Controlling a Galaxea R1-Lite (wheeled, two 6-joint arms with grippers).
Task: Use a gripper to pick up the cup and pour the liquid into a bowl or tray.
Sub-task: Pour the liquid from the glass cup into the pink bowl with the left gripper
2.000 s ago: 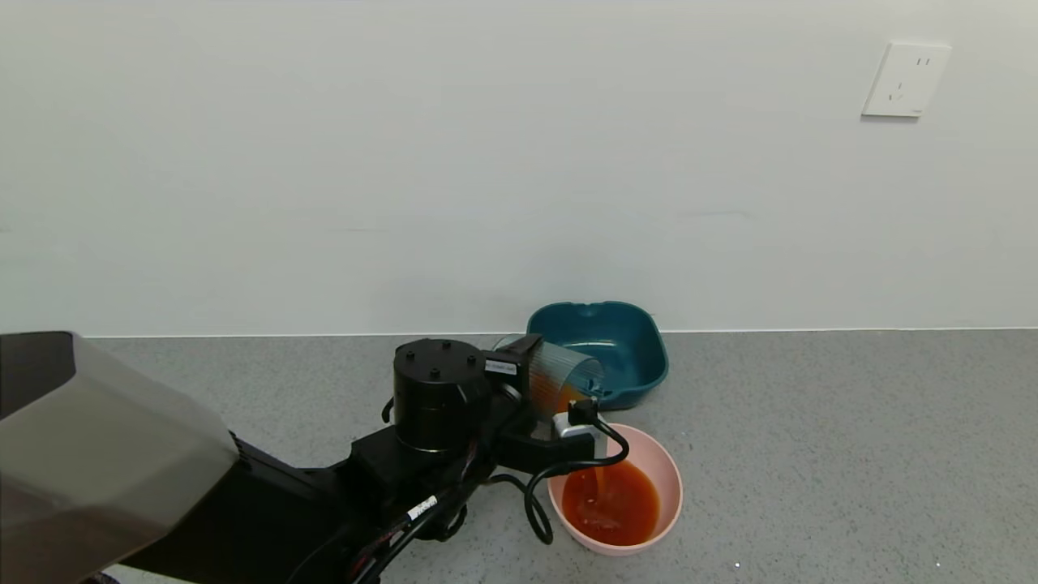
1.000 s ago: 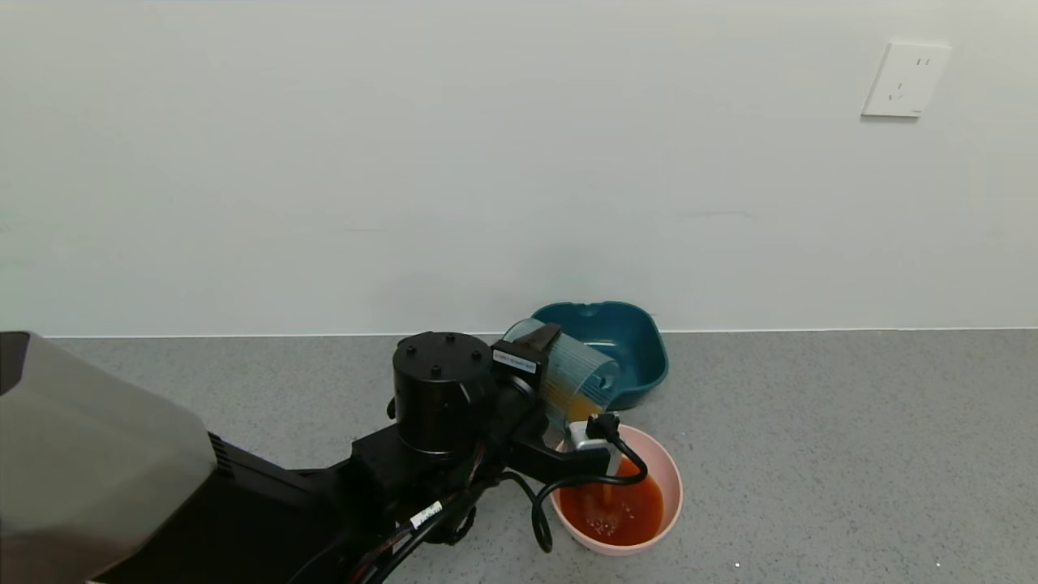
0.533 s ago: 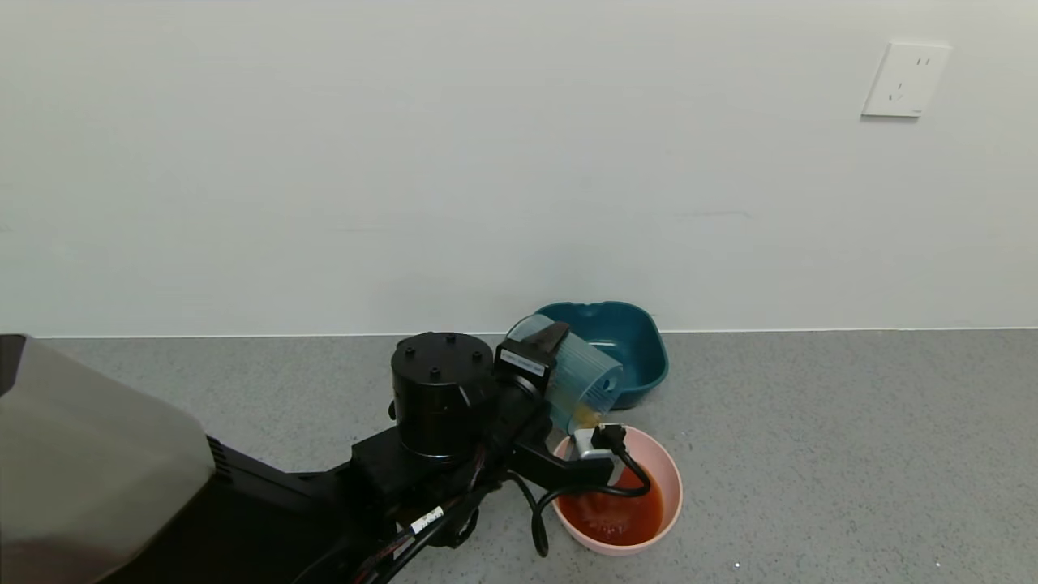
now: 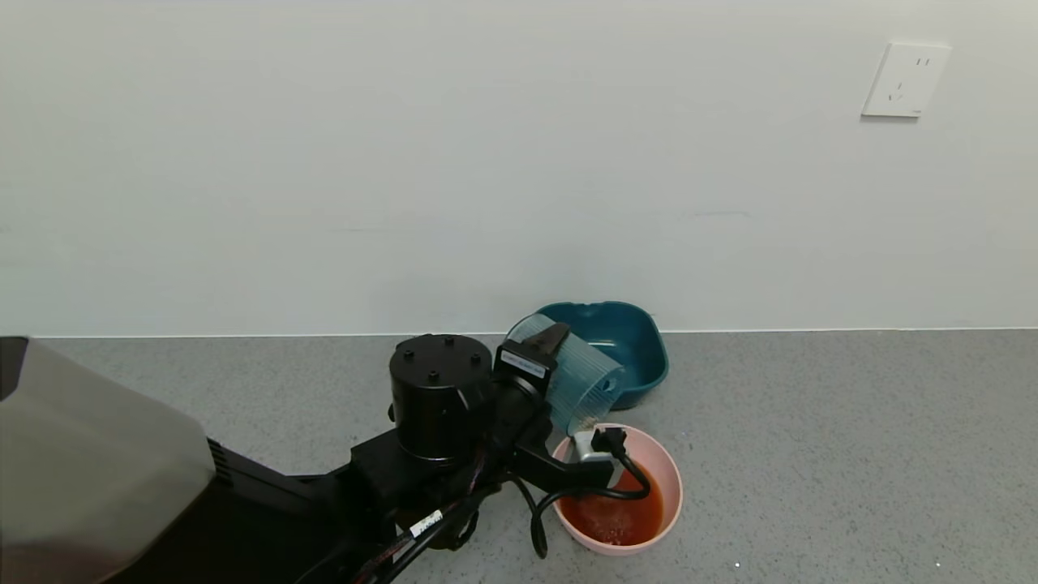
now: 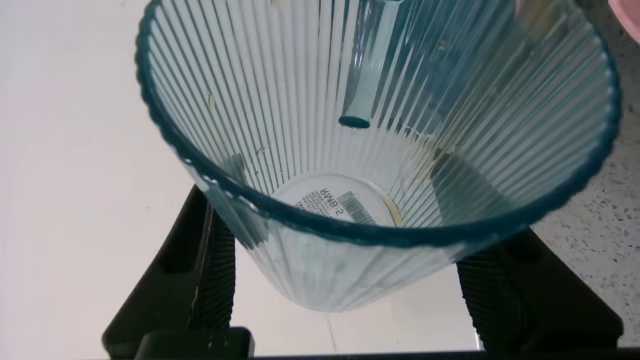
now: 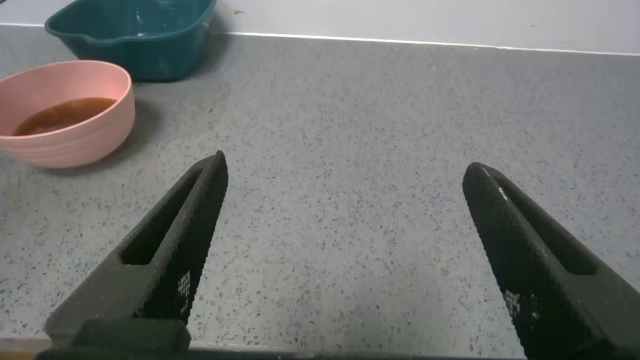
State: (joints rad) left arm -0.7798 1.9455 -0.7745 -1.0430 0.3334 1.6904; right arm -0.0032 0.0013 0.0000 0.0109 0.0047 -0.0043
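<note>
My left gripper [image 4: 553,388] is shut on the translucent blue-grey ribbed cup [image 4: 582,383] and holds it tipped steeply, mouth down, over the far-left rim of the pale pink bowl [image 4: 670,478]. In the left wrist view the cup [image 5: 370,160] fills the frame between the black fingers [image 5: 213,290] and holds only faint orange residue. Orange-red liquid [image 4: 614,516] pools in the bowl. No stream falls from the cup. My right gripper [image 6: 345,172] is open and empty over bare counter, out of the head view. The bowl [image 6: 68,128] with liquid shows far off in its view.
A dark teal square basin [image 4: 628,345] stands just behind the cup by the wall; it also shows in the right wrist view [image 6: 135,38]. Black cables [image 4: 568,491] hang over the bowl's left rim. Grey speckled counter spreads to the right. A wall socket [image 4: 906,79] sits high right.
The left gripper tipped the cup further and shifted slightly over the bowl. The orange liquid ran out of the cup into the bowl, and the stream has stopped.
</note>
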